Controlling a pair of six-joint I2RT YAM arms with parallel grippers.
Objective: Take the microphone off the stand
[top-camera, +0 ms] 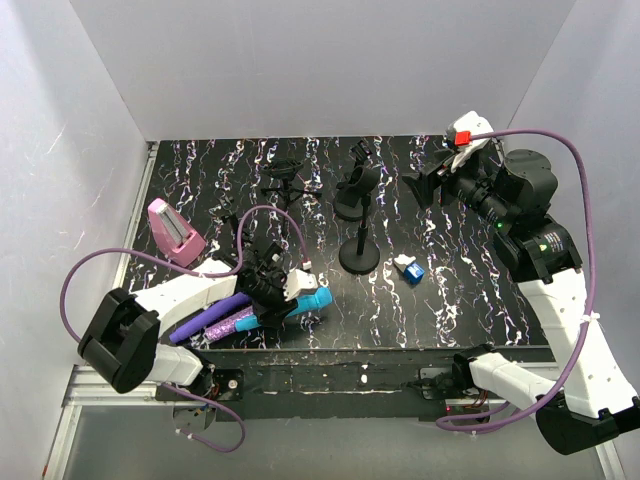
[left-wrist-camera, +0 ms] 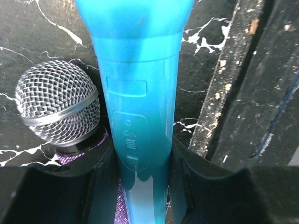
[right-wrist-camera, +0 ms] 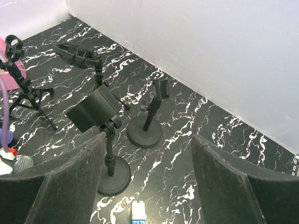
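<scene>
Our left hand is clamping the blue microphone low over the counter, probably laying it beside the purple microphone, off the stand; our right hand is hovering open, empty.

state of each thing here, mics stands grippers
blue mic: off the stands, gripped
purple mic: lying flat beside it
left gripper: shut on blue mic
right gripper: open, empty
near stand: upright, empty
far stand: upright, empty
left tripod: upright, empty
back tripod: upright, empty
</scene>
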